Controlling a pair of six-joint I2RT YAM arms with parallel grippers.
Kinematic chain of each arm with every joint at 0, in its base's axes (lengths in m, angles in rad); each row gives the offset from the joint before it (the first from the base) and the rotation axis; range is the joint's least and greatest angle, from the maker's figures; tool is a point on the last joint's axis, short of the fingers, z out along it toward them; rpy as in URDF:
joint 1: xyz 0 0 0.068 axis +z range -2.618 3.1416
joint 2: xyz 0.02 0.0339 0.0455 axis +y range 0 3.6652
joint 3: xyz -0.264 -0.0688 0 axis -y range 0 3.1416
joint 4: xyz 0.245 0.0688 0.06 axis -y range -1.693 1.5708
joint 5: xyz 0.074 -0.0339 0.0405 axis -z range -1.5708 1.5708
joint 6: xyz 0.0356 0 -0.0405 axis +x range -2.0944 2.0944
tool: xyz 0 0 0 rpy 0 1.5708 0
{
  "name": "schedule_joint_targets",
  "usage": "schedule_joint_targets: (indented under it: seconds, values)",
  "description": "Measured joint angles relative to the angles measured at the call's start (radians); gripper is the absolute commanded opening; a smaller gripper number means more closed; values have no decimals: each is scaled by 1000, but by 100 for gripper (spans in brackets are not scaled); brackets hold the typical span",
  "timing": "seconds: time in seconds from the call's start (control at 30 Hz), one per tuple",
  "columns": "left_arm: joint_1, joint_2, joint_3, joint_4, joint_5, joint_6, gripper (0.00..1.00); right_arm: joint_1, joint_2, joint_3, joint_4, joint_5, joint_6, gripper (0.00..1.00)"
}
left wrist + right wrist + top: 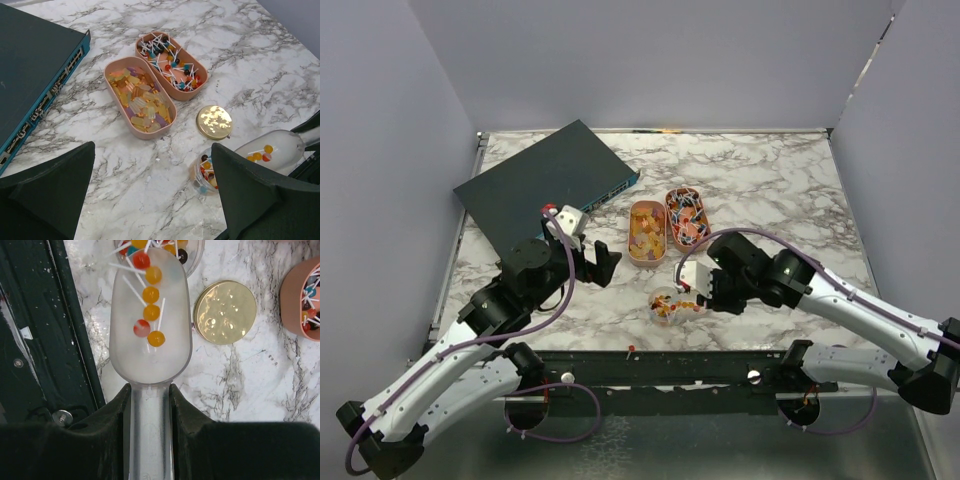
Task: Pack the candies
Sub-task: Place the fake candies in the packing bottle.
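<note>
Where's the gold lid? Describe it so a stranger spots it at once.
Find the two peach trays on the table. Between the lollipop tray and the clear jar lies the lid. It alone is a flat, shiny gold disc.

Small orange and red candies [151, 312] on white sticks lie in a clear scoop [150, 365]; others fill two trays [143, 134].

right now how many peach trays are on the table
2. One peach tray holds orange-yellow candies; the other tray, right beside it, holds lollipops. Nothing seems to hide a third.
</note>
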Motion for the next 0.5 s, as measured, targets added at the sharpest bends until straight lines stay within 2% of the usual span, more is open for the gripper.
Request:
schedule_joint_targets:
  seconds: [0.5]
  values:
    - [0,-21,-8,1,-14,3,99,0,53,63,-54,84,0,0]
